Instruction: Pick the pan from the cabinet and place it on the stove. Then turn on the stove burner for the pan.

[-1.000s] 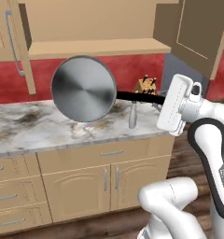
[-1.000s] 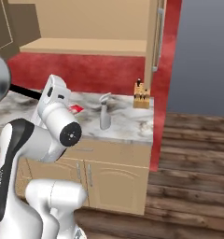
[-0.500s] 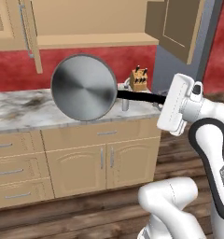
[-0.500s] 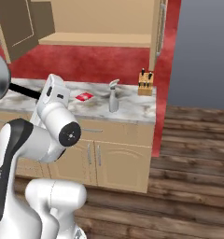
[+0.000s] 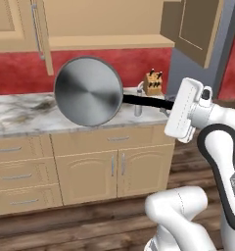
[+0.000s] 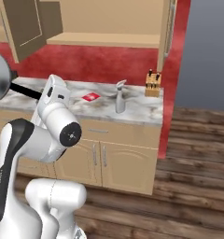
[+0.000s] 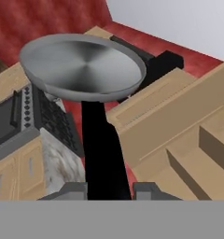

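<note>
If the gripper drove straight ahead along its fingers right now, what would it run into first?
The gripper is shut on the black handle of the pan, so the pan leads. In the hand view the stove and the cabinet lie beyond it; which comes first is unclear.

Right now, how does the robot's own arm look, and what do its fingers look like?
The arm is made of glossy white rounded shells with black bands at the joints. One black band carries small white lettering, too small to read. In the right base view a round dark joint cap with a small white centre shows on the side. The hand is a flat white block. The fingers are small, dark grey and squared.
</note>
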Controlling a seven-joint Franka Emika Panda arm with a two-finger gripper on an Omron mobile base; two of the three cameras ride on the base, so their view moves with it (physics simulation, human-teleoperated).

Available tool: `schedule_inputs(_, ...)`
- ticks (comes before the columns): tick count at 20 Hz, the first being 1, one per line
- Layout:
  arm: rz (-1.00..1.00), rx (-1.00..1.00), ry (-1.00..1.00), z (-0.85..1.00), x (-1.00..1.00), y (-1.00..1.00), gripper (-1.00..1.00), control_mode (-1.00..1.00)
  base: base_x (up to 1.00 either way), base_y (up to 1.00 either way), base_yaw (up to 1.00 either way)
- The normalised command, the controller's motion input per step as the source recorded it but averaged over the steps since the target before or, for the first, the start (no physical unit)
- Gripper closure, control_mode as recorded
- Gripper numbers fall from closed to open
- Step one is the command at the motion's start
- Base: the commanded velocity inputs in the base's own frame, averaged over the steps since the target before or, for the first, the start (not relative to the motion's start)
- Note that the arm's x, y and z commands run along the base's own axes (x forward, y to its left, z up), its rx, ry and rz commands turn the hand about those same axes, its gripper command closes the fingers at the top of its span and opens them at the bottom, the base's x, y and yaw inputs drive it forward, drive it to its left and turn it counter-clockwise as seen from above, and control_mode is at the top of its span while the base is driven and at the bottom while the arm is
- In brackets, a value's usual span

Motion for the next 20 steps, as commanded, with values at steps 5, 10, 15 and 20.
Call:
schedule_inputs(5, 0.00, 0.00, 0.00, 0.00, 0.00, 0.00, 1.00, 1.00, -0.12, 0.96, 0.05)
schedule_inputs(10, 0.00, 0.00, 0.00, 0.00, 0.00, 0.00, 1.00, 1.00, 0.05, 1.00, 0.07)
schedule_inputs(15, 0.00, 0.00, 0.00, 0.00, 0.00, 0.00, 1.00, 1.00, 0.02, 1.00, 0.21)
schedule_inputs(20, 0.00, 0.00, 0.00, 0.00, 0.00, 0.00, 1.00, 1.00, 0.01, 1.00, 0.25)
